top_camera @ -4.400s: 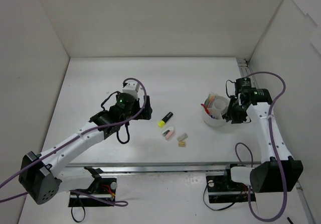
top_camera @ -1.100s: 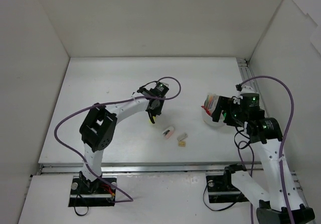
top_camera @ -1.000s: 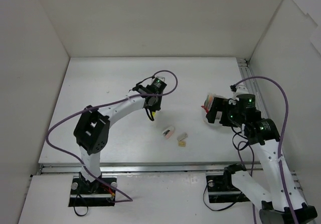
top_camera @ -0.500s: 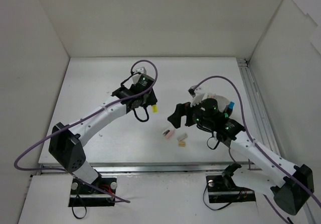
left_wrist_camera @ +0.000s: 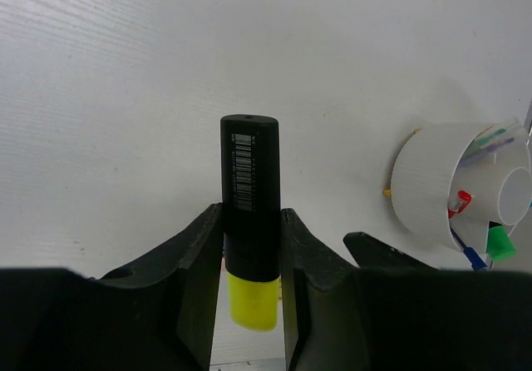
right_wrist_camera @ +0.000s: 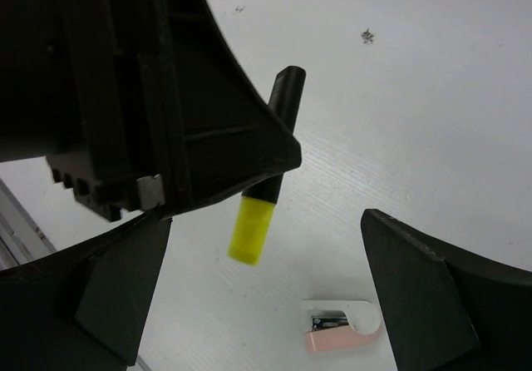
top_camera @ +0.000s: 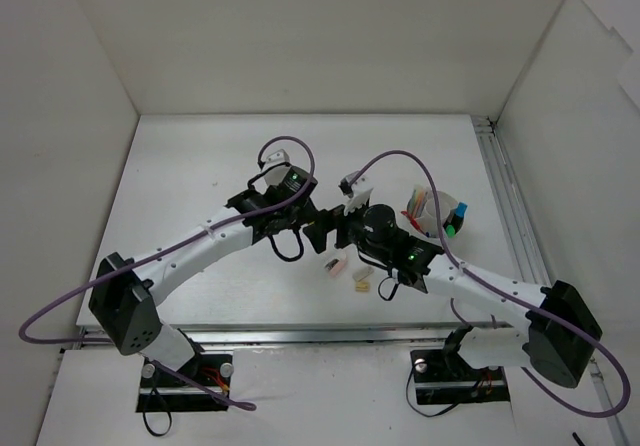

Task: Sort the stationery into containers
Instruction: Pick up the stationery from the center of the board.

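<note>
My left gripper is shut on a black highlighter with a yellow end, held above the table. The right wrist view shows that highlighter pointing down out of the left gripper's fingers. My right gripper is open, its fingers wide on either side below the yellow end, touching nothing. From above, both grippers meet mid-table, left gripper and right gripper. The white tub with pens and highlighters stands to the right, also seen as the tub. A pink and white mini stapler lies below the grippers.
A grey eraser and a tan eraser lie next to the mini stapler. A smaller white cup sits inside the tub. White walls box in the table on three sides; a rail runs along the right.
The right arm has swung left from the tub to the left gripper, its gripper now open. The left gripper has carried the highlighter a little to the right.
</note>
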{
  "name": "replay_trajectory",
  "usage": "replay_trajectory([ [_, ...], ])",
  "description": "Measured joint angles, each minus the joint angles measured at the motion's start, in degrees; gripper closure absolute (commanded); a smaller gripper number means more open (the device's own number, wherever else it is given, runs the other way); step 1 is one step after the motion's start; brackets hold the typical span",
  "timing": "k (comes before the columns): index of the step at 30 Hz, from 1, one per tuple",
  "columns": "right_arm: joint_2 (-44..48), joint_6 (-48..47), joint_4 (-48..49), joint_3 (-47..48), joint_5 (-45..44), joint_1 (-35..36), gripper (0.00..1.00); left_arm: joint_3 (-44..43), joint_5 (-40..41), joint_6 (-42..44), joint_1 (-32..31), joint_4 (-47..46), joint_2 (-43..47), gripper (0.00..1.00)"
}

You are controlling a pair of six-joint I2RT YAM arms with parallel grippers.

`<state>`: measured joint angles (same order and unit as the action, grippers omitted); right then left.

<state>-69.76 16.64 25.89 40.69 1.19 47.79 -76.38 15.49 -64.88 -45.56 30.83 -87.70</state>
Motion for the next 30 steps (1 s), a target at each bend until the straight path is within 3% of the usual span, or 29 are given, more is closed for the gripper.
replay_trajectory([
  [8,-5.25,0.02,3.56,0.04,-2.21,0.87,0.15,1.84,2.1,-2.4,-0.7,-1.07,4.07,1.0],
  [12,-6.91,0.24,3.67,0.17,-2.16,1.22,0.6,3.26,2.71,-3.21,-0.85,-1.53,5.42,1.0],
  [15,-7.02,0.52,4.2,0.44,-1.84,1.79,0.69,3.52,2.82,-3.65,-0.94,-2.58,5.42,1.0],
  [20,-7.02,0.17,5.64,0.92,-0.76,2.19,0.73,4.98,2.78,-3.78,-1.27,-2.93,5.44,1.0],
  [23,-7.02,-0.2,5.49,0.94,-0.68,2.19,0.88,5.49,2.62,-4.02,-1.27,-2.99,5.51,1.0],
  [24,-7.02,-0.22,5.42,0.94,-0.85,2.03,1.0,5.49,2.58,-4.22,-1.27,-3.19,5.6,1.0],
  [30,-6.86,-0.28,5.64,0.94,-1.03,2.12,1.0,6.36,2.64,-4.35,-1.27,-4.13,6.51,0.96],
])
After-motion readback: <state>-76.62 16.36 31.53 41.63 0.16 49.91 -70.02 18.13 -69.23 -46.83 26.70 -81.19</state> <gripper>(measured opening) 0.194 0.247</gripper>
